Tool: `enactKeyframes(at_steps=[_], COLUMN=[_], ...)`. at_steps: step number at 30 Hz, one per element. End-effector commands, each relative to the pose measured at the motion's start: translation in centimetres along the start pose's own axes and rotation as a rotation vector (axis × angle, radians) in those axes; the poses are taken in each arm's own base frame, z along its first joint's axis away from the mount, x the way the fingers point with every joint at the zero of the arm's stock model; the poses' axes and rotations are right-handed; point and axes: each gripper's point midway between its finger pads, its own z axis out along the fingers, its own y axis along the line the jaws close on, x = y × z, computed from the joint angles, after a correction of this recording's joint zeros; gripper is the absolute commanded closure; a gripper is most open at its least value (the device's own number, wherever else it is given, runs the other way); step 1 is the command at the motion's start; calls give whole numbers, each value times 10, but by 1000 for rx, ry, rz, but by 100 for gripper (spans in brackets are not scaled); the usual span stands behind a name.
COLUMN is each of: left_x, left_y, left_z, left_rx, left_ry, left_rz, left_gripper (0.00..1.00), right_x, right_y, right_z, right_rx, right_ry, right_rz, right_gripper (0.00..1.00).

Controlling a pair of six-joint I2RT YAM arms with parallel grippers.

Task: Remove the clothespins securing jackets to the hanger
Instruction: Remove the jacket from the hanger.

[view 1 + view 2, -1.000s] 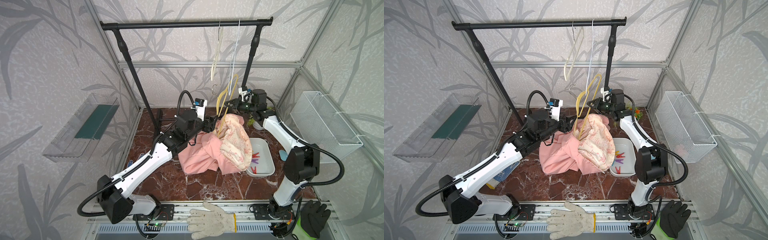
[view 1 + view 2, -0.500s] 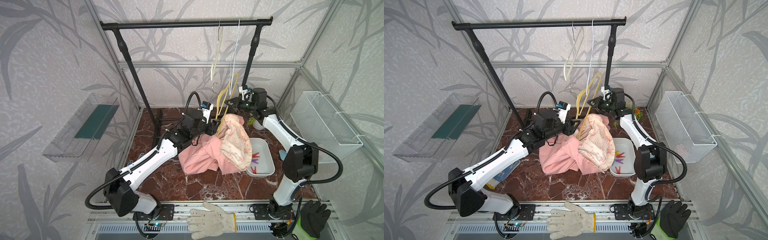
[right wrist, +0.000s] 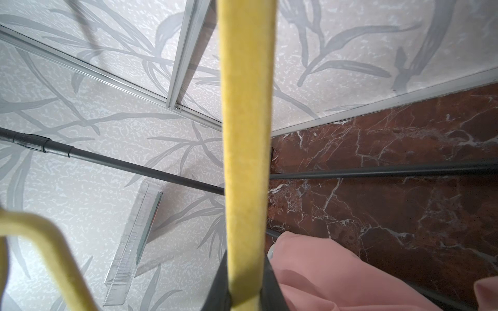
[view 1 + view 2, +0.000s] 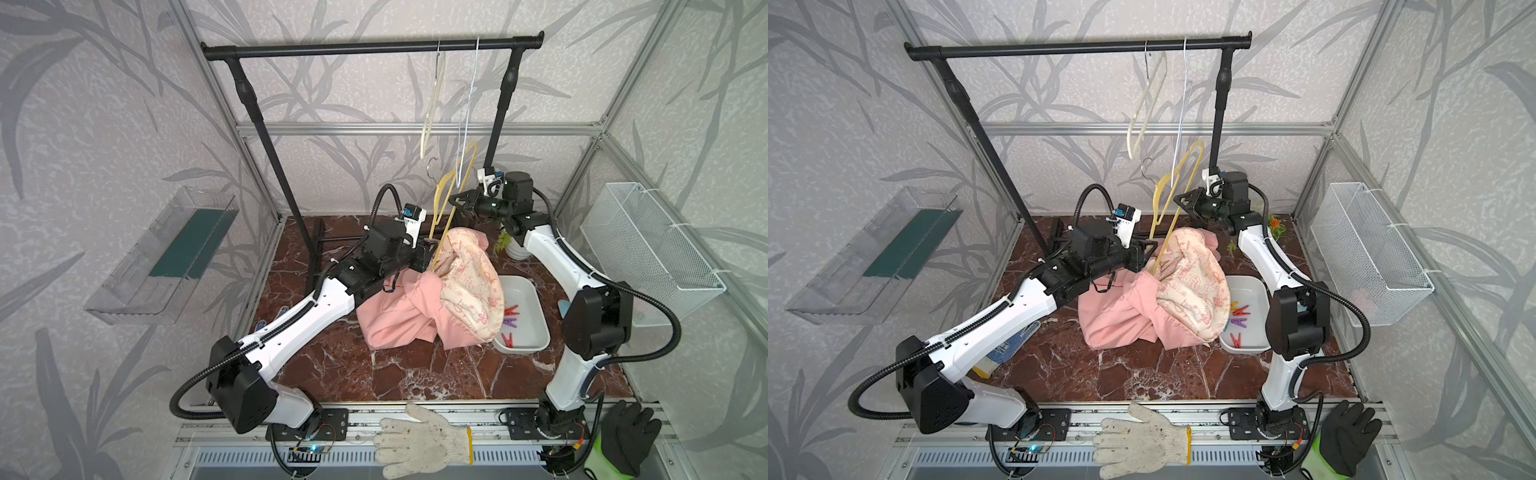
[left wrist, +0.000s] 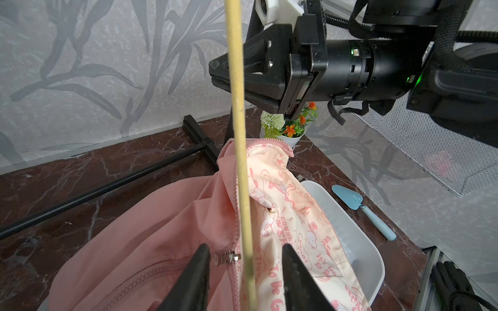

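Pink jacket (image 4: pixel 395 320) with cream printed lining, yellow hanger (image 5: pixel 242 161), marbled red-brown tabletop (image 4: pixel 415 374).

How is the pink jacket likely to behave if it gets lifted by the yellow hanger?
Probably floppy: the pink jacket lies crumpled in folds on the marble, cream lining turned out. Likely light, as the fabric looks thin. It may slide off the yellow hanger, whose lower end merely disappears into its folds.
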Motion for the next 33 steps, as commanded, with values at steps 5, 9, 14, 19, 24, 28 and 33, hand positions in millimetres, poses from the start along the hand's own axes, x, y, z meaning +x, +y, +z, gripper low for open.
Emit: enactKeyframes(at_steps=[5, 9, 14, 19, 24, 28, 33], left_x=[11, 16, 14, 14, 11, 10, 10], left_y=[6, 7, 4, -1, -6, -7, -3], left_z=[-12, -13, -12, -7, -5, -5, -8], left_rx=[-19, -21, -1, 28, 59, 69, 53], left_ry=[23, 30, 25, 32, 26, 25, 18], left_rz=[-7, -7, -8, -16, -31, -35, -48], left_gripper=[64, 71, 74, 76, 82, 91, 100], right_x=[-14, -14, -15, -14, -14, -14, -13], right_y=[7, 8, 8, 8, 10, 12, 11], right_z=[0, 0, 0, 2, 3, 6, 9], right_rx=[-31, -35, -39, -46, -54, -60, -58], right_ry=[-31, -31, -33, -31, -33, -28, -20], right_rz=[-14, -15, -11, -3, -6, -5, 0], right_gripper=[95, 95, 95, 94, 95, 95, 94])
